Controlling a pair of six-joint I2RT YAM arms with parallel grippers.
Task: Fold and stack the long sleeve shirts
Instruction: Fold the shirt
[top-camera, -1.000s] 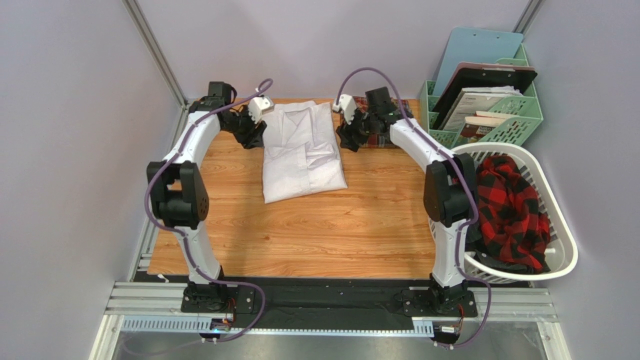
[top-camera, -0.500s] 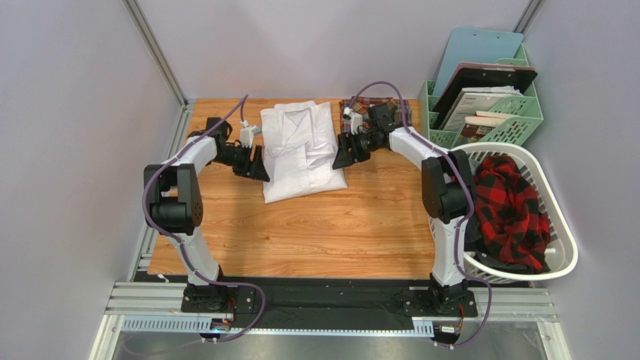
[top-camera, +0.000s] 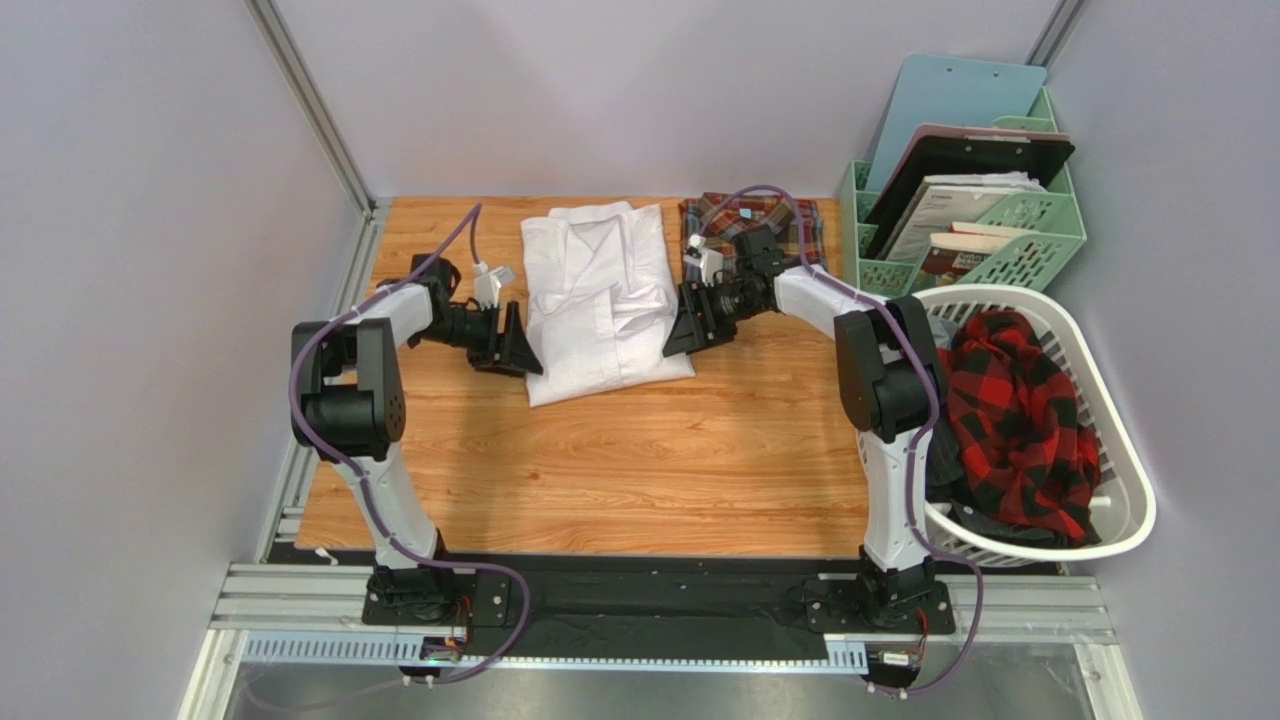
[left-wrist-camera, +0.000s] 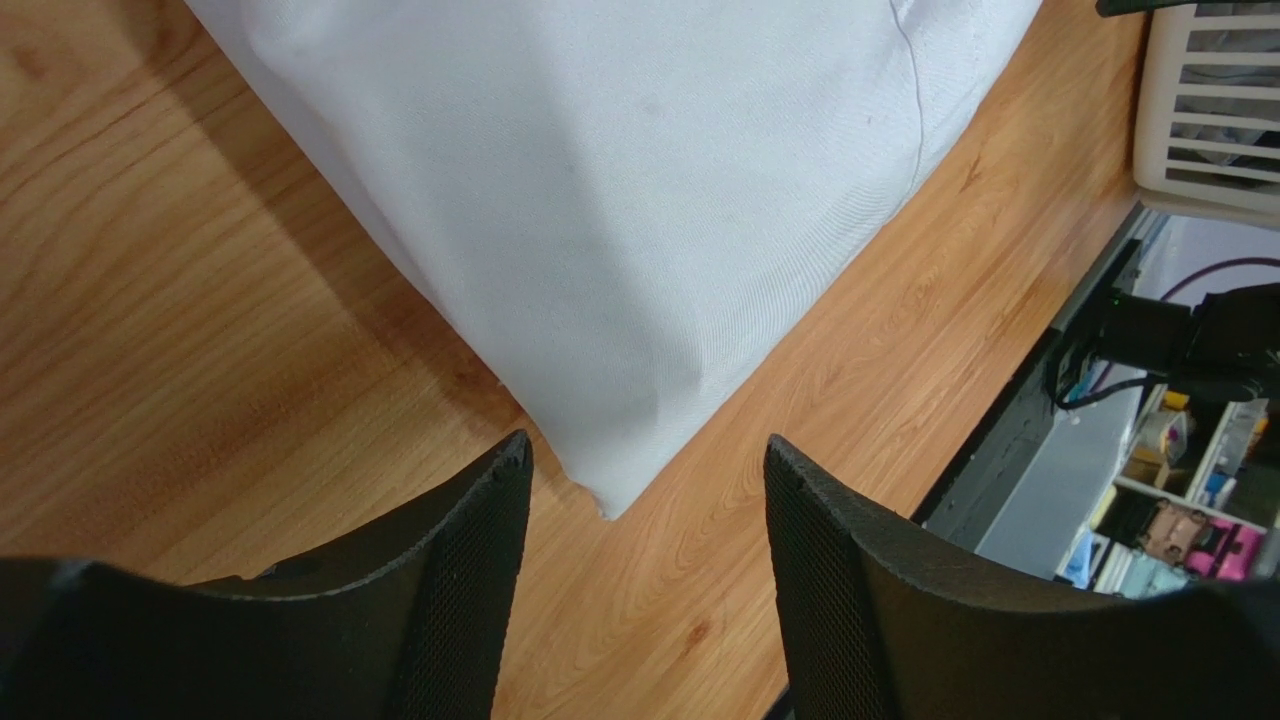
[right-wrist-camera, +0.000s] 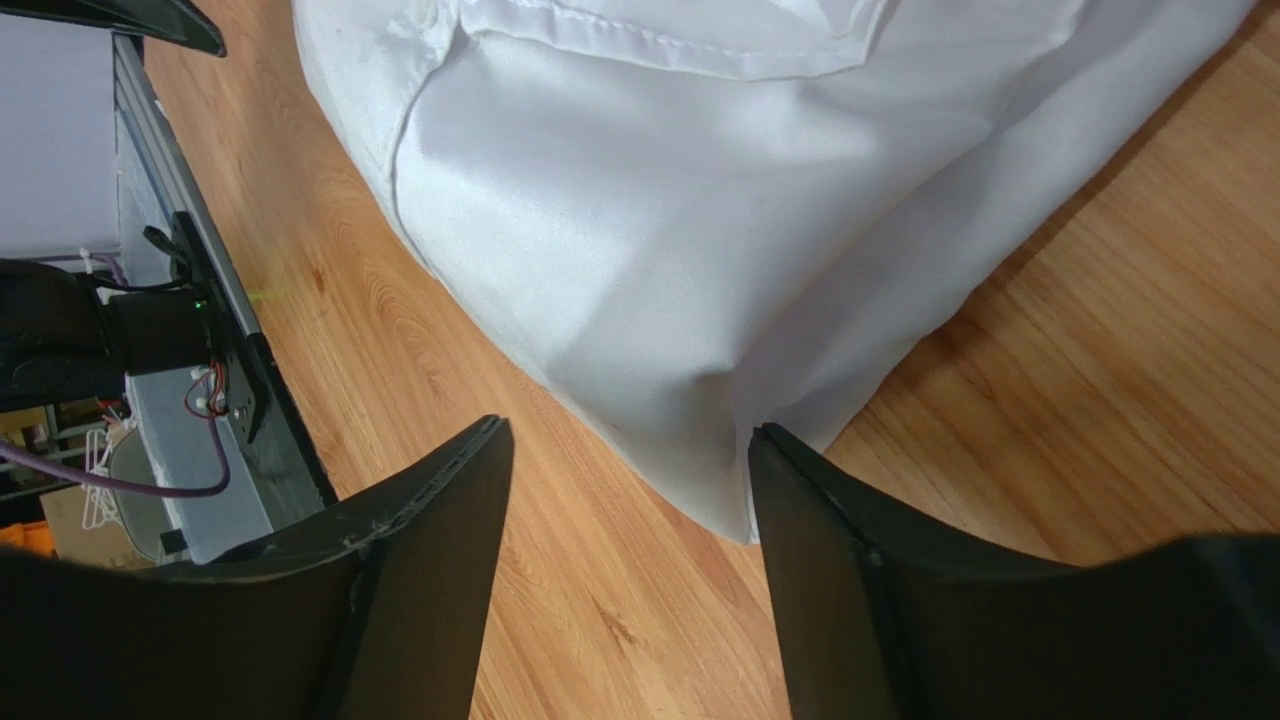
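Observation:
A white long sleeve shirt (top-camera: 601, 300) lies partly folded in the middle back of the wooden table (top-camera: 631, 465), collar toward the far edge. A plaid shirt (top-camera: 747, 219) lies folded behind it at the back right, half hidden by the right arm. My left gripper (top-camera: 519, 348) is low beside the white shirt's near left corner (left-wrist-camera: 609, 488), open, nothing between its fingers (left-wrist-camera: 451, 600). My right gripper (top-camera: 679, 333) is at the near right corner (right-wrist-camera: 736, 495), open, one finger (right-wrist-camera: 842, 555) next to the cloth edge.
A white laundry basket (top-camera: 1127, 510) with red and black checked cloth (top-camera: 1029, 420) stands at the right, off the table. A green file organiser (top-camera: 1037, 240) with folders is at the back right. Grey walls close in the left and back.
Both arms have drawn back from the shirt's collar end toward me, down along its sides to the near corners. The plaid shirt behind has come into view.

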